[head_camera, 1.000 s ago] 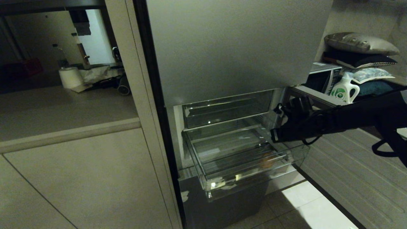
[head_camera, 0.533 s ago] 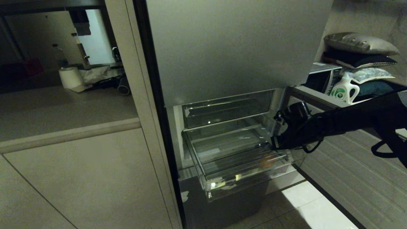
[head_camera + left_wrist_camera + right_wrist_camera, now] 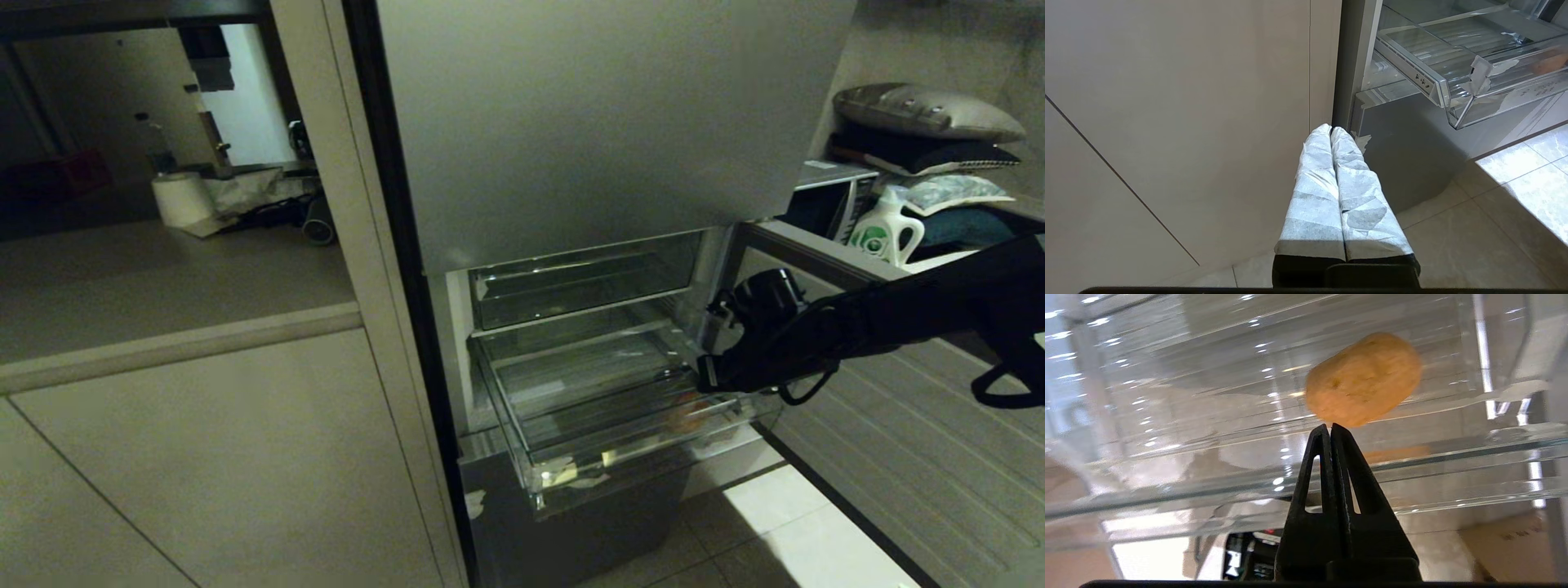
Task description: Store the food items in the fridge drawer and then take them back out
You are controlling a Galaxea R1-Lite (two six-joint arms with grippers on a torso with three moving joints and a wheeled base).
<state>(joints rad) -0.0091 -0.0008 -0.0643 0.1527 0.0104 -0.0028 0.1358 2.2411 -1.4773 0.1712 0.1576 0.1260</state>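
The right tool [image 3: 1330,430], fingers together and empty, hovers just above the potato [image 3: 1363,379] in the drawer [image 3: 653,457]; it should spread wide before lowering to straddle it.

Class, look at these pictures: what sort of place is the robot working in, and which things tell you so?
Most likely a home kitchen: a tall fridge with its clear fridge drawer pulled out, a countertop with a paper roll, and a microwave.
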